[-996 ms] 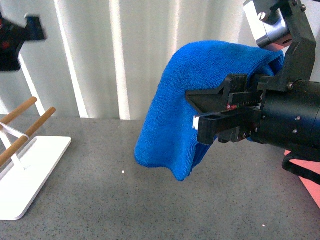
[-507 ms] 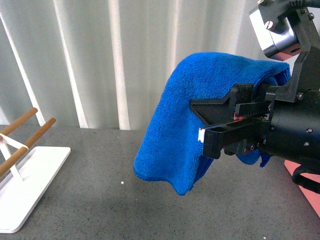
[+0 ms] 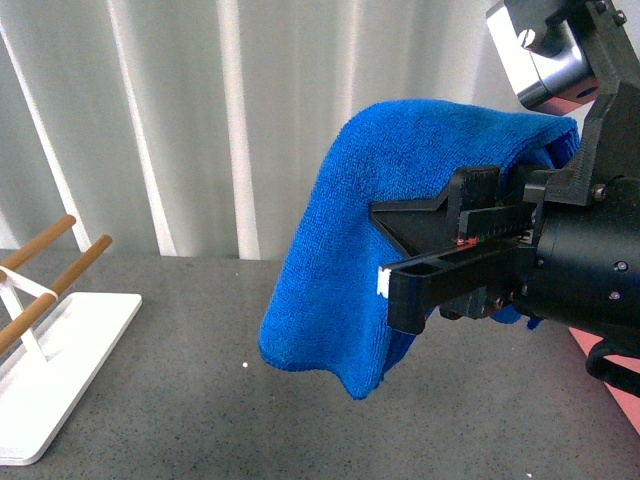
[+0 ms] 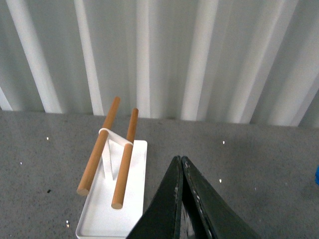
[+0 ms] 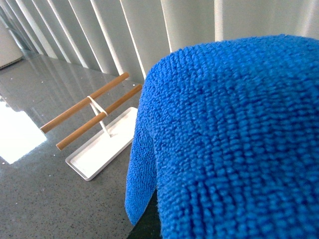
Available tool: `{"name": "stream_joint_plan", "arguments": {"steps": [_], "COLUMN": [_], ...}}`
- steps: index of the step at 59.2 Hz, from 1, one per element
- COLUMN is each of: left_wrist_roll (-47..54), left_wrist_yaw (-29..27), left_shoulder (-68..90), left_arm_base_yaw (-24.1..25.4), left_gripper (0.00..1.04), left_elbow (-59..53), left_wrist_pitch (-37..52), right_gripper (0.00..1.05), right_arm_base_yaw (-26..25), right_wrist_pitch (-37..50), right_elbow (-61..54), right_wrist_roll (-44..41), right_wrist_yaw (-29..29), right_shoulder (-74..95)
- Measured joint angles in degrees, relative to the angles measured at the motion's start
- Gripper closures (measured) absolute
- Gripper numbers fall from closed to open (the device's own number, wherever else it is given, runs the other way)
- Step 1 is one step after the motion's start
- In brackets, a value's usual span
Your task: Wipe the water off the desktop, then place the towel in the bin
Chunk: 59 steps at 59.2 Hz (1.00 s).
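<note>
The right gripper [image 3: 388, 250] reaches in level from the right, its black jaws clamped on the bright blue fluffy microfibre towel [image 3: 400, 150], held clear above the dark grey speckled desktop [image 3: 200, 420].

The towel drapes over the gripper and hangs down its far side. At the right edge a corner of the salmon-pink bin [image 3: 625, 400] shows. Only the left wrist view shows the left gripper [image 4: 180, 163], fingers pressed together on nothing, beside the white rack with two wooden bars [image 4: 112, 214].
</note>
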Motion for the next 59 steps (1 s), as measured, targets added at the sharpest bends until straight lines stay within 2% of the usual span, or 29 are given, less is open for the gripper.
{"name": "stream_joint_plan", "arguments": {"steps": [24,59], "left_wrist_roll": [0.0,0.0], "left_wrist_yaw": [0.09,0.09], "left_shoulder": [-14.32,-27.08], "left_arm_base_yaw": [0.02,0.02], "left_gripper": [1.01,1.01], "left_elbow": [-0.07,-0.07], "left_wrist_pitch": [-13.27,-25.75], "right_gripper": [1.0,1.0], "right_arm_base_yaw": [0.17,-1.05], "right_wrist_pitch": [0.09,0.72], "right_elbow": [-2.51,-4.48], "right_wrist_roll": [0.0,-1.03], "right_wrist_yaw": [0.39,0.94], "right_shoulder": [-0.48,-0.48]}}
